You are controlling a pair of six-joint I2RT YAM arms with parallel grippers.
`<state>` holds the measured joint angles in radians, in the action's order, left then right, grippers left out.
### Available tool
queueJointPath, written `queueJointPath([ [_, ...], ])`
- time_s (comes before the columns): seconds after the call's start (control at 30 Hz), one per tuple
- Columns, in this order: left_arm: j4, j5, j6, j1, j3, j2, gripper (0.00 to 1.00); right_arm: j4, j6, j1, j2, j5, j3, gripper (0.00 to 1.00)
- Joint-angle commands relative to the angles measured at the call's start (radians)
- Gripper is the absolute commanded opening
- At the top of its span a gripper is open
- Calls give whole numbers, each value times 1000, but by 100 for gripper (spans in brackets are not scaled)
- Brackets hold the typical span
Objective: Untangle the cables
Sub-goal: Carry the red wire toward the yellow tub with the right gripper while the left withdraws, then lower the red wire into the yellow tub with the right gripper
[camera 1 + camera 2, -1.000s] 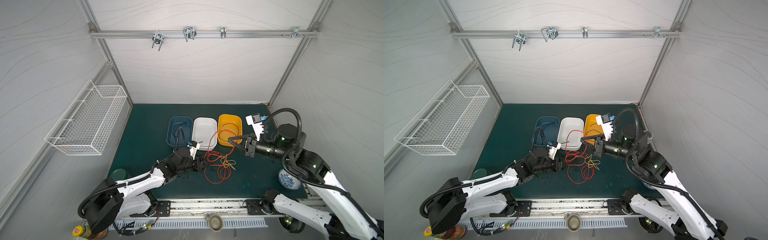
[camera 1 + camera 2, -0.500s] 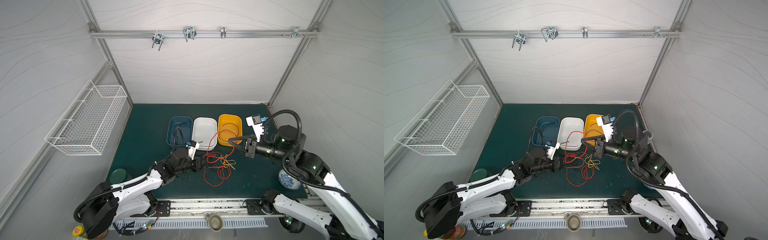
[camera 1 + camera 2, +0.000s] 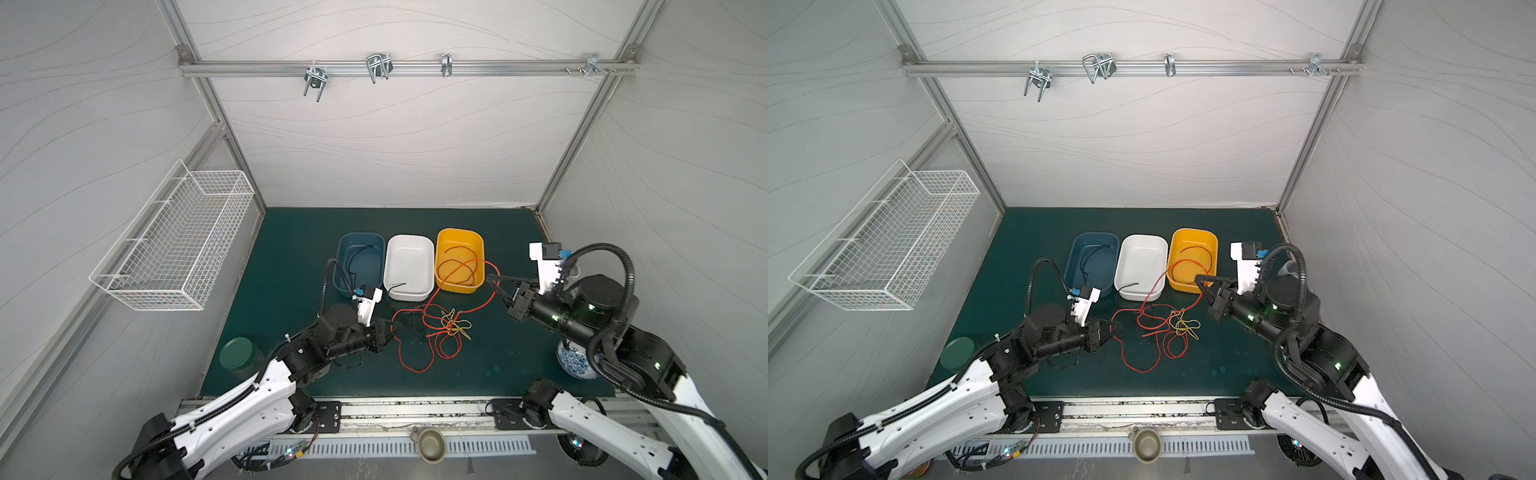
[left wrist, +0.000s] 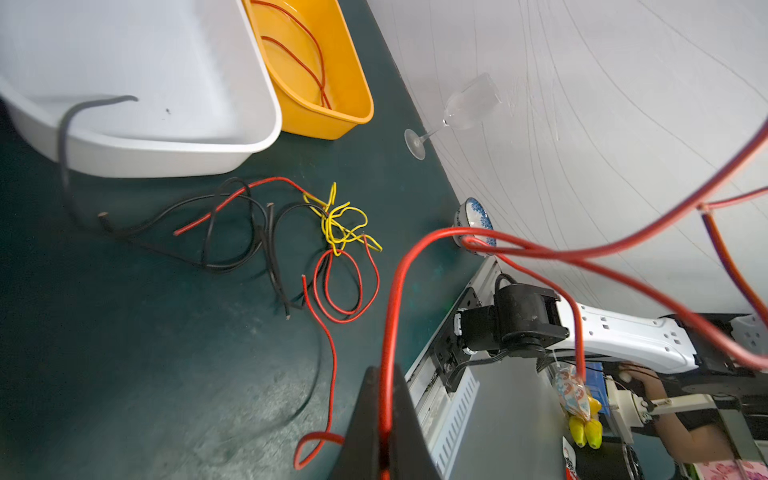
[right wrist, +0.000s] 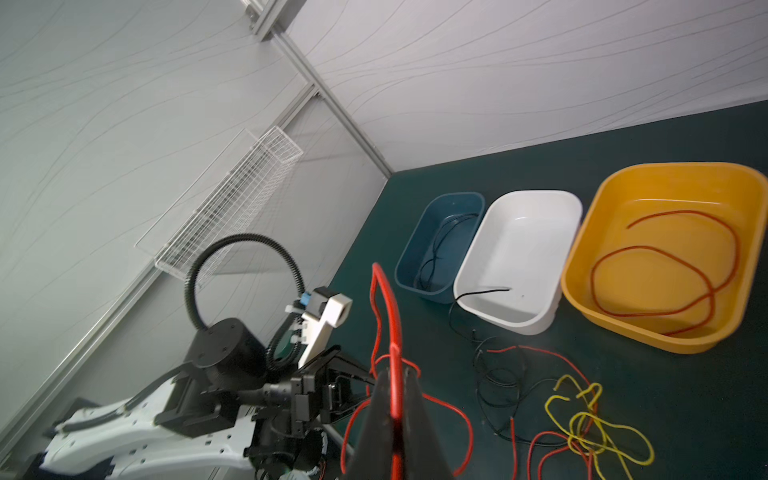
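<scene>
The cables lie as a tangle [image 3: 440,328] [image 3: 1167,328] of red, black and yellow strands on the green mat in front of the bins. My left gripper [image 3: 394,326] [image 3: 1116,325] [image 4: 384,415] is shut on a red cable [image 4: 388,332] at the tangle's left edge. My right gripper [image 3: 492,279] [image 3: 1201,279] [image 5: 395,399] hovers by the yellow bin's near corner, shut on a red cable [image 5: 388,307] lifted off the mat. I cannot tell whether both hold the same strand. The yellow cable [image 3: 456,326] [image 4: 340,224] lies knotted in the middle.
At the back stand a blue bin [image 3: 376,241] with a black cable in it, a white bin [image 3: 409,296] with a black end over its rim, and a yellow bin [image 3: 459,232] holding a red cable. A green-lidded jar [image 3: 237,353] is left, a blue-white vase [image 3: 575,365] and a wine glass [image 4: 457,112] right.
My left gripper has closed on the red cable at the tangle's left edge. My right gripper still holds its red cable and has shifted slightly.
</scene>
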<state>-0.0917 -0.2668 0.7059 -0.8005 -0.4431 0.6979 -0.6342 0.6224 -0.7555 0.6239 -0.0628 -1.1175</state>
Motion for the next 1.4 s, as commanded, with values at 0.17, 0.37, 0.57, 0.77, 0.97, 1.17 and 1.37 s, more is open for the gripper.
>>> queueJointPath([
  [0.17,-446,207,-26,-1,-198,-107,0,-149,28,17,-84,-270,30,0],
  [0.37,-618,270,-103,-1,-350,-135,0,-218,36,27,-95,-325,84,0],
  [0.57,-736,336,-220,-1,-478,-140,0,-228,39,53,-116,-303,145,0],
  [0.77,-794,368,-319,-1,-536,-133,0,-246,27,71,-99,-241,205,0],
  [0.97,-805,424,-366,-1,-503,-162,0,-230,9,100,-68,-174,231,0],
  [1.17,-784,434,-375,-1,-475,-177,0,-229,20,135,-53,-102,254,0],
  [1.37,-787,432,-372,0,-462,-181,0,-235,25,165,-61,-69,267,0],
])
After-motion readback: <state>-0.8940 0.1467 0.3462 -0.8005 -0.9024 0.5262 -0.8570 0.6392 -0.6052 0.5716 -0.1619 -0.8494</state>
